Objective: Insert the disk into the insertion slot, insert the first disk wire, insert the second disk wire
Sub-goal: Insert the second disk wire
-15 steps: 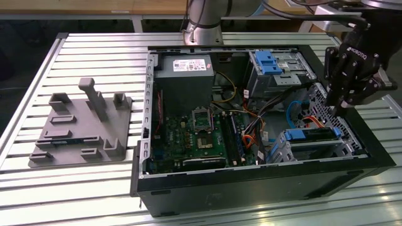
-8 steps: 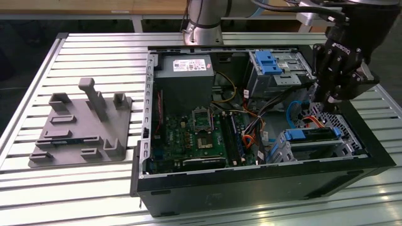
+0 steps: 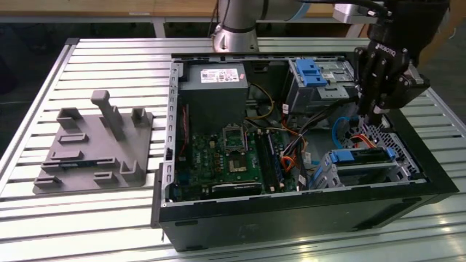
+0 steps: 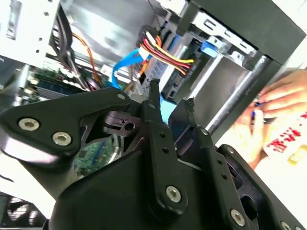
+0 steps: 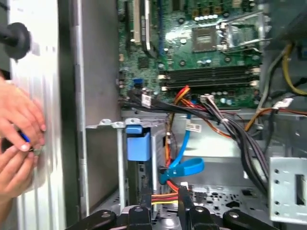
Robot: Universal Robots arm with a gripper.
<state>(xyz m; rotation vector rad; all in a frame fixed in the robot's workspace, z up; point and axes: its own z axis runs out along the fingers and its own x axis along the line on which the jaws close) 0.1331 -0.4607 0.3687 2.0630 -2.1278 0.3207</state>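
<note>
A black computer case point(image 3: 291, 213) lies open on the slatted metal desk point(image 3: 109, 54), with a green motherboard point(image 3: 233, 158) in its middle. At the near corner on the exterior view's right, the flat silver disk in its bright blue plastic carrier point(image 3: 362, 157) sits inside the insertion slot, a boxy grey sheet-metal cage with perforated walls point(image 3: 386, 143).

The black gripper point(image 3: 372, 117) hangs over the far side of that cage, just above the cables. In the second wrist view its fingers point(image 4: 153, 103) stand a little apart, and nothing can be seen pinched between them.

The first disk wire, a thin orange and black bundle point(image 3: 362, 141), lies just beyond the disk's far edge. The second disk wire, a thin flat light-blue cable point(image 3: 337, 128), loops beside it on the exterior view's left and also shows in the first wrist view point(image 5: 184, 167). Whether either plug is seated cannot be told.

A person's hands point(image 5: 19, 139) rest by the outer wall of the case. A grey moulded fixture tray point(image 3: 95, 147) lies on the desk, well apart on the exterior view's left.
</note>
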